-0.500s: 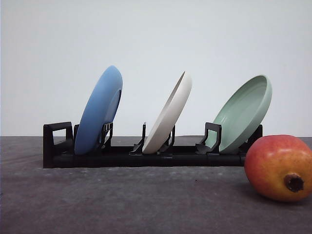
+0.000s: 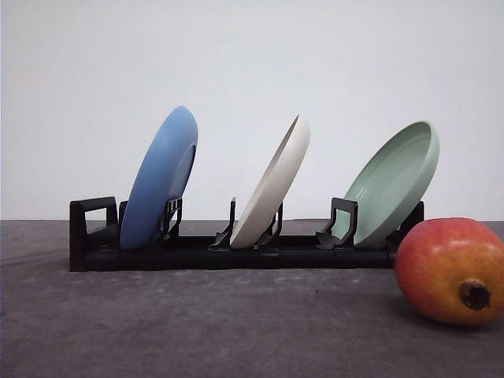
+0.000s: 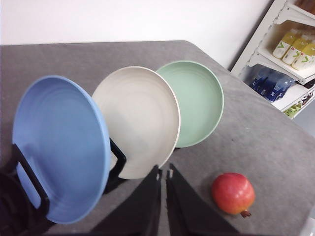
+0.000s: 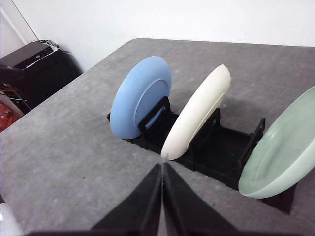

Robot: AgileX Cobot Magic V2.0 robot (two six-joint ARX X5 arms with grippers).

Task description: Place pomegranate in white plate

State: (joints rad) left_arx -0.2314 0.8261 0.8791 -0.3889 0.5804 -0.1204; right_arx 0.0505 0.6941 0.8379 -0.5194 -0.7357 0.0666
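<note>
The pomegranate [image 2: 450, 271] lies on the grey table at the right front, its dark calyx facing the front camera; it also appears as the pomegranate [image 3: 233, 193] in the left wrist view. The white plate [image 2: 276, 184] leans in the middle slot of a black rack [image 2: 197, 252], between a blue and a pale green plate; the same white plate [image 3: 138, 120] [image 4: 197, 120] appears in both wrist views. My left gripper [image 3: 163, 173] is shut and empty, high above the rack. My right gripper [image 4: 162, 167] is shut too, well above the table.
A blue plate [image 2: 161, 177] stands in the rack's left slot and a pale green plate [image 2: 394, 183] in the right one. Shelves with bottles [image 3: 295, 49] stand beyond the table's edge. A black cabinet [image 4: 34, 69] sits off another edge.
</note>
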